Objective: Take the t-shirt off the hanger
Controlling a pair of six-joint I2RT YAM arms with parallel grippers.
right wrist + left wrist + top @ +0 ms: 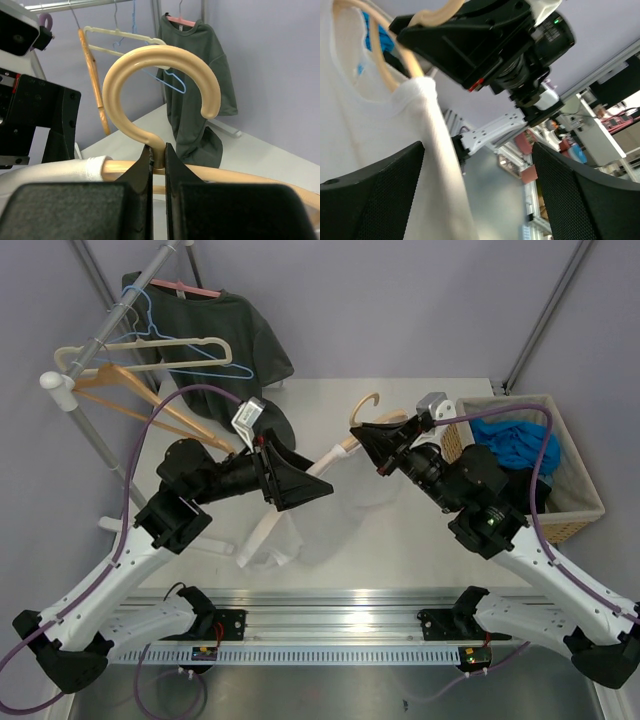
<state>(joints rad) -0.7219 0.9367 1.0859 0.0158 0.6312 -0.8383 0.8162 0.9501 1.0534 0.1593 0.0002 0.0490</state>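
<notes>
**Right tool clamps the hanger neck; left tool stands wide beside the shirt**

The overhead view alone gives the whole layout. The soft white t-shirt (285, 530) hangs above the centre of the pale counter (420, 550). It trails down and left from the smooth cream hanger with a round hook (365, 405), and its upper part is on the hanger. A metal rack (110, 325) in the upper left carries a dark green t-shirt (240, 335) and several bare hangers. A woven basket (575, 502) at the right edge holds a crumpled blue cloth (520, 445).

The right wrist view shows what the overhead view cannot. The right tool (157, 157) is pinched narrowly on the hanger's thin neck just under the hook, with both black fingers (145, 170) pressed against it. White fabric is bunched over the hanger's bar at the left of that frame.

The left wrist view looks up from below. The left tool (477, 150) stands wide open, one finger (375, 195) at the lower left and the other at the lower right, gripping nothing. The shirt's shoulder fold hangs through the gap, just beside the lower-left finger. Whether it touches the pad cannot be told. The right tool fills the top of that frame.
</notes>
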